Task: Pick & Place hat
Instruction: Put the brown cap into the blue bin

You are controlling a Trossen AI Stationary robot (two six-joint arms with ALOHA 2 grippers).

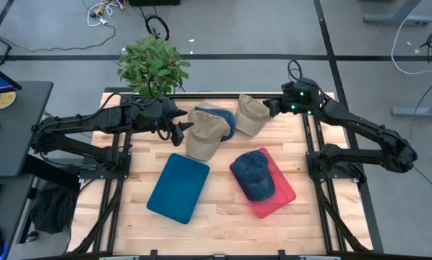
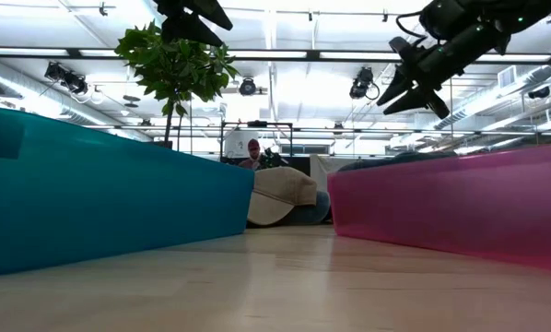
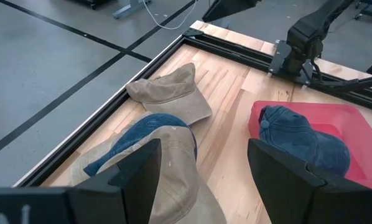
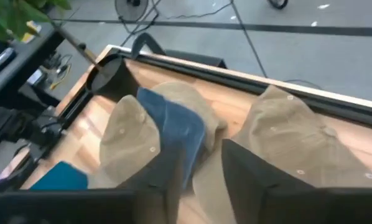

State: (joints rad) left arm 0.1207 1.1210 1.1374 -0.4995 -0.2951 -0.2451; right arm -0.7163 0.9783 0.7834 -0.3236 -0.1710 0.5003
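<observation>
A tan cap lies partly over a blue cap near the table's far edge. A second tan cap rests to their right. A dark denim cap sits on the red tray. My left gripper hovers open above the first tan cap's left edge, and that cap shows below its fingers. My right gripper hangs open in the air beside the second tan cap, high above the table in the low view.
A teal tray lies on the table's near left, beside the red tray. A potted plant stands at the far left corner, close behind my left arm. A black frame rail runs along the table's right edge. Bare wood shows between the trays.
</observation>
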